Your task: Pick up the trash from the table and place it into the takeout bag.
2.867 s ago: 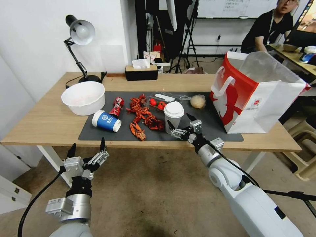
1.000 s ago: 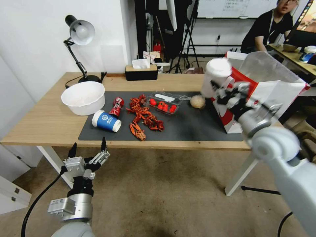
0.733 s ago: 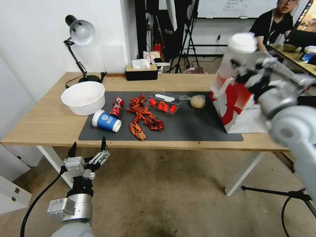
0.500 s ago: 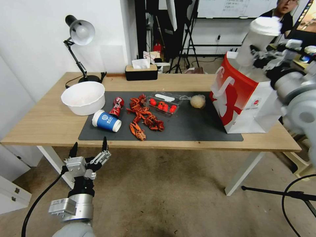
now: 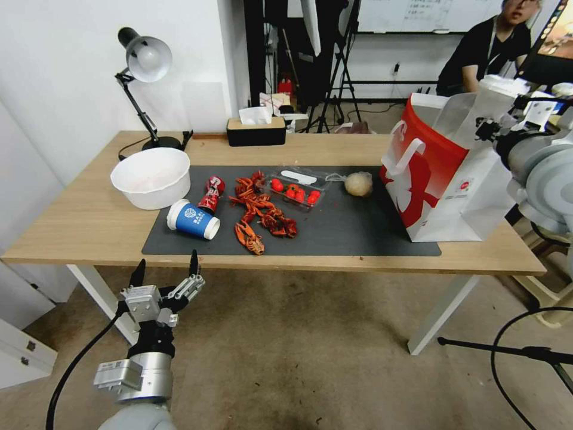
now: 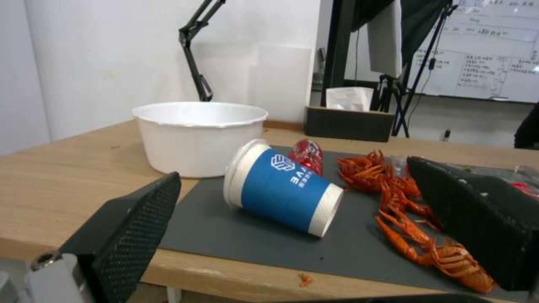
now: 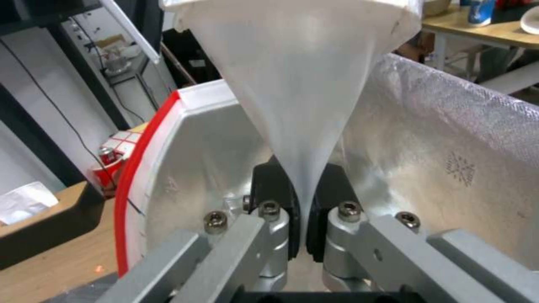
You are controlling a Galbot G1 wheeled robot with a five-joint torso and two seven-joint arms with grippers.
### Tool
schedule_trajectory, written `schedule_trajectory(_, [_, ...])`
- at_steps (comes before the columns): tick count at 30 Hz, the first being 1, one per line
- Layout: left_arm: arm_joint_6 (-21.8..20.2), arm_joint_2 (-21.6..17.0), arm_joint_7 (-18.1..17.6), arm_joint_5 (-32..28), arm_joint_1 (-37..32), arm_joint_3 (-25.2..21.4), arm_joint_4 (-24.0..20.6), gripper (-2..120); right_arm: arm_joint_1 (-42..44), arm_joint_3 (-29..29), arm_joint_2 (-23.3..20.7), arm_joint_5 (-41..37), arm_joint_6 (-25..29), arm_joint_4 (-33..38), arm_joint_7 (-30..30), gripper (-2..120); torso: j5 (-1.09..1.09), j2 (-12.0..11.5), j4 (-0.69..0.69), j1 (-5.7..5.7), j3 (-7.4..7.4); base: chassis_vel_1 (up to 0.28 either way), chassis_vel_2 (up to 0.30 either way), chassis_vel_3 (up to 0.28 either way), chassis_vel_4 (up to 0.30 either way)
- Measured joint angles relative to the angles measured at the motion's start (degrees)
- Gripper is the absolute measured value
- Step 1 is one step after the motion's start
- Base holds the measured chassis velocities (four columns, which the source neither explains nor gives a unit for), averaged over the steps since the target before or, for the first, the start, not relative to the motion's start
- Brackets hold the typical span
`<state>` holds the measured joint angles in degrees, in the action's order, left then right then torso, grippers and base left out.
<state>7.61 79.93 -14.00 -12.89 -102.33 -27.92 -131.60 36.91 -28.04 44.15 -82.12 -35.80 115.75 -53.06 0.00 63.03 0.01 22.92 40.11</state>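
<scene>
My right gripper [image 5: 493, 128] is shut on the clear cup with a white lid [image 5: 484, 103] and holds it tilted in the open mouth of the red-and-white takeout bag [image 5: 439, 173]. In the right wrist view the pads [image 7: 272, 189] squeeze the cup [image 7: 297, 84] flat above the bag's silver lining [image 7: 449, 147]. Other trash lies on the table [image 5: 77, 221]: a white bowl [image 5: 152, 176], a blue paper cup [image 5: 192, 219] on its side, a red can [image 5: 212, 192], crayfish shells [image 5: 261, 214], a clear tray [image 5: 296, 187] and a paper ball [image 5: 358, 184]. My left gripper [image 5: 168, 273] is open in front of the table's front edge.
A dark grey mat [image 5: 346, 230] covers the table's middle. A desk lamp [image 5: 145, 63] and a black tissue box [image 5: 256, 130] stand along the back edge. The left wrist view looks past the open fingers [image 6: 129, 227] at the blue cup [image 6: 281, 189] and bowl [image 6: 199, 134].
My right gripper has lowered the lidded cup from above the takeout bag into its mouth. The left gripper has barely moved.
</scene>
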Motion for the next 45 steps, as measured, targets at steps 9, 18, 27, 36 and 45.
schedule_trajectory(9, [0.01,0.17,-0.36,0.08,0.07,-0.01,-0.09,100,0.21,0.07,-0.03,-0.39,0.48,-0.02,-0.12,28,0.0,0.0,-0.01,0.0,0.0,0.0,0.0,0.0,0.0])
schedule_trajectory(18, [0.11,0.37,-0.45,0.3,-0.11,-0.1,-0.62,100,0.94,-0.02,0.16,-0.5,0.52,0.89,-0.35,63,0.01,0.0,-0.01,0.0,0.0,0.0,0.0,0.0,0.0])
schedule_trajectory(27, [0.4,0.47,-0.31,0.5,-0.43,-0.15,-1.09,100,2.82,-0.26,-0.01,5.86,3.39,1.6,5.62,94,0.01,0.0,-0.01,0.0,0.0,0.0,0.0,0.0,0.0])
schedule_trajectory(36, [0.74,0.56,-0.11,0.57,-0.1,-0.16,-1.09,100,9.85,-0.68,-0.93,19.43,13.25,4.81,23.47,100,0.0,0.0,0.0,-0.01,-0.01,0.0,0.0,0.0,0.0])
schedule_trajectory(45, [0.89,0.4,-0.09,0.47,-0.23,0.01,-1.09,100,22.0,-1.46,-0.18,32.15,28.34,8.14,43.82,100,0.0,0.0,0.0,-0.02,-0.01,0.0,0.0,0.0,0.0])
